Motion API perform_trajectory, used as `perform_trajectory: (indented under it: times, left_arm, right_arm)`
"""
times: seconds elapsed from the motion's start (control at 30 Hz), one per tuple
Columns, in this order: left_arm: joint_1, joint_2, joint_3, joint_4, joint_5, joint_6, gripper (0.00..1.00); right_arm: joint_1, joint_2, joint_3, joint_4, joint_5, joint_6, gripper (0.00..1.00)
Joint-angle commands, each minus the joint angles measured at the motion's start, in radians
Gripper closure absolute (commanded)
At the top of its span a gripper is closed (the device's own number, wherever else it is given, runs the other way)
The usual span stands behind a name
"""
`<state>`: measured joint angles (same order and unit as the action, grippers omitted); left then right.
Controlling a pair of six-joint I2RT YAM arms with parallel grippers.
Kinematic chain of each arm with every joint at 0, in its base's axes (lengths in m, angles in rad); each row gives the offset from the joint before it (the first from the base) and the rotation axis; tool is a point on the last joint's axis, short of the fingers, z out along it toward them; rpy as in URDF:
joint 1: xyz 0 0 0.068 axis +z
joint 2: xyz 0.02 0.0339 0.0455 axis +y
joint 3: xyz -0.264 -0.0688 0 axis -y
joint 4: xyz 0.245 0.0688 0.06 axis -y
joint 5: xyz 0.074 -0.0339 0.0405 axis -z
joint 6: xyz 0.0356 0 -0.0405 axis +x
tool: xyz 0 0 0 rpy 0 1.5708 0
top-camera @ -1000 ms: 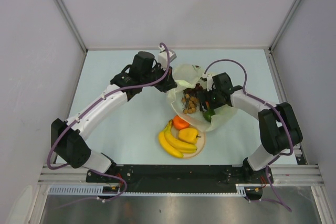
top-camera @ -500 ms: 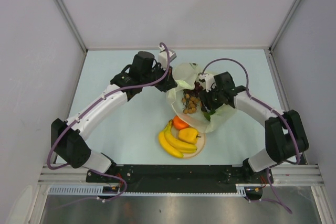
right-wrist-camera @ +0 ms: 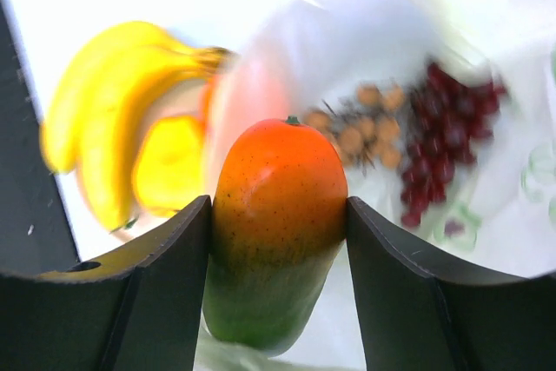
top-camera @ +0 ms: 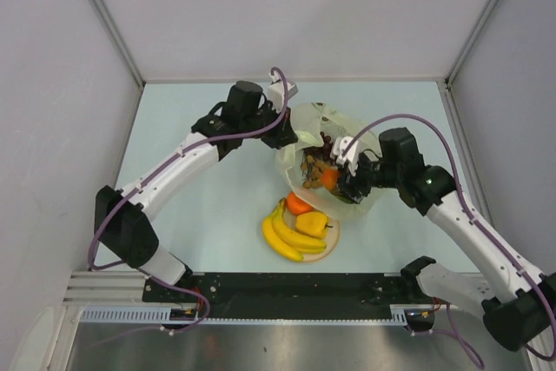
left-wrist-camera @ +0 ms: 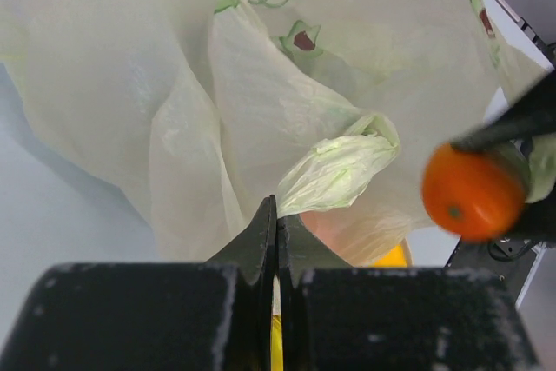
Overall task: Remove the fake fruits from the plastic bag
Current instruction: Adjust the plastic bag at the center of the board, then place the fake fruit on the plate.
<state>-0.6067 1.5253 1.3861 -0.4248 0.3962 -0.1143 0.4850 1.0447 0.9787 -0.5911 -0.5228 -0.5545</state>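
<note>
Mango [right-wrist-camera: 276, 245] out of the plastic bag [top-camera: 326, 117], pinned between the fingers of my right tool [right-wrist-camera: 278, 203].

The only print I can find is on the bag: green curls and a dark red patch, nothing that reads as words. My right arm bends its elbow out to the right and reaches left, holding the red-over-green mango above the bag's open mouth on its near side. My left arm arcs out from its base across the counter [top-camera: 217, 245] to the bag's far-left rim, where the left tool [left-wrist-camera: 276, 215] is clenched on a fold of the film. The grape bunch [right-wrist-camera: 452, 154] and a brown cluster [right-wrist-camera: 356, 136] lie inside the bag. The banana bunch [top-camera: 282, 236], orange [top-camera: 299, 204] and yellow pepper piece [top-camera: 313, 223] sit on the plate [top-camera: 335, 234] just nearer me.
</note>
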Motion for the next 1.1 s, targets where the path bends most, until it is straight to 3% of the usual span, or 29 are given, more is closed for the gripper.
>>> perform_trajectory:
  times: [0.0, 0.1, 0.27, 0.33, 0.47, 0.63, 0.83, 1.07]
  left_arm:
    - [-0.005, 0.048, 0.119, 0.021, 0.018, 0.010, 1.00]
    - [-0.004, 0.140, 0.229, 0.014, 0.006, 0.034, 1.00]
    - [0.005, 0.411, 0.647, -0.019, -0.025, 0.082, 1.00]
    - [0.013, 0.478, 0.826, 0.007, -0.097, 0.090, 1.00]
    - [0.039, 0.526, 0.953, 0.076, -0.258, 0.165, 1.00]
    - [0.074, 0.415, 0.842, 0.046, -0.321, 0.196, 1.00]
    - [0.081, 0.204, 0.504, -0.009, -0.189, 0.179, 1.00]
    - [0.076, 0.104, 0.354, -0.023, -0.168, 0.153, 1.00]
  right_arm:
    - [0.131, -0.089, 0.009, -0.102, -0.095, -0.232, 0.63]
    - [0.205, -0.135, -0.026, -0.180, -0.092, -0.378, 0.63]
    - [0.273, -0.161, -0.046, -0.243, -0.066, -0.432, 0.63]
    - [0.282, -0.170, -0.044, -0.257, -0.056, -0.436, 0.63]
    - [0.297, -0.192, -0.061, -0.337, -0.039, -0.493, 0.64]
    - [0.300, -0.282, -0.185, -0.392, -0.025, -0.710, 0.64]
    - [0.300, -0.409, -0.331, -0.349, -0.043, -1.057, 0.64]
    - [0.267, -0.428, -0.497, -0.223, -0.100, -1.326, 0.60]
